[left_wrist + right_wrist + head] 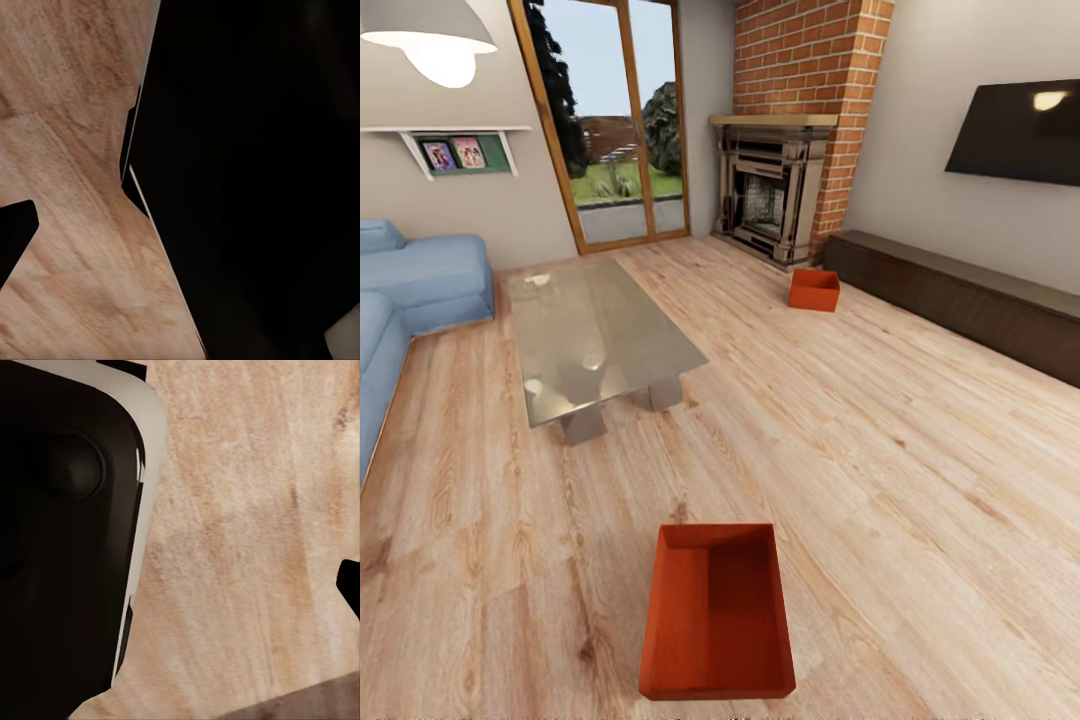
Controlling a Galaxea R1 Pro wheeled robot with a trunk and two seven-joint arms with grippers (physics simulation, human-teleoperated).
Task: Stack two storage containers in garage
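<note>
- I stood in the living room, whose light wood-plank flooring (pixel 920 470) ran out in every direction from the glass coffee table (pixel 595 335).
- A blue sofa (pixel 415 290) sat just beside the table, on its far side from the fireplace.
- Beyond the table rose the red-brick fireplace (pixel 800 110) in the corner, with wood-framed glass doors (pixel 615 120) next to it.
- A long dark low cabinet (pixel 970 300) ran along the wall on the fireplace side of the table, and a dark television (pixel 1020 130) hung above it.
- A wall shelf (pixel 460 150) with framed photos was mounted above the sofa, well apart from the table.
- The nearer storage container (pixel 717 612) lay on the planks on my side of the table, near it but not touching, open side up and empty.
- The farther storage container (pixel 814 290) sat on the planks past the table, near the fireplace hearth and just beside the end of the cabinet.
- Both of my wrist cameras showed dark bodywork of mine over wood planks; I could not tell how far either of my grippers was open, nor whether either had hold of anything.
</note>
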